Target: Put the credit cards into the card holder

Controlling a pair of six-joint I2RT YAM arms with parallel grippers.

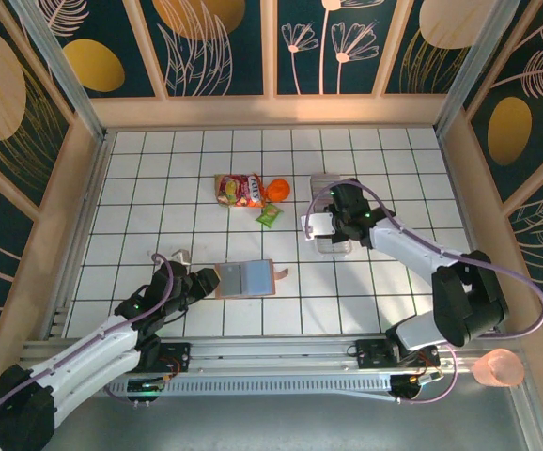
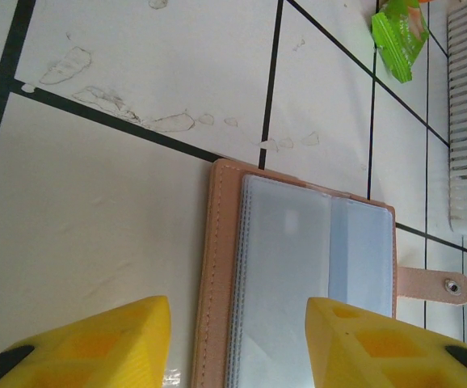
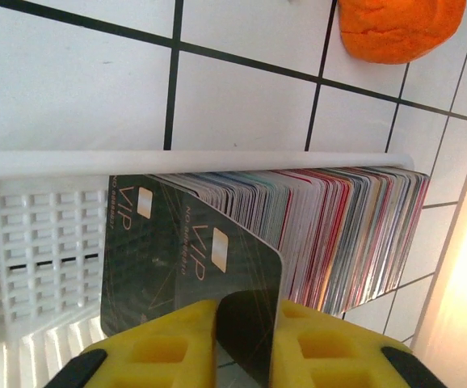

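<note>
Your right gripper (image 3: 244, 339) is closing on a black plastic credit card (image 3: 241, 271) in the white slotted tray (image 3: 39, 234).
Its edge is between your fingers: thin, stiff, probably slick. The pink leatherette card holder (image 2: 298, 267) is lying apart from the tray, under the spread left gripper (image 2: 237, 339).

One card holder (image 1: 245, 279). One tray (image 3: 31, 234). One packed row of cards (image 3: 347, 234), too many to count; two dark ones in front. One snack packet (image 1: 238, 190), one green packet (image 1: 269, 217), one orange lump (image 1: 278, 190), one pink cup (image 1: 500, 368).

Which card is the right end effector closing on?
The nearer black VIP card, tilted away from the row, between the right end effector's yellow fingers.
</note>
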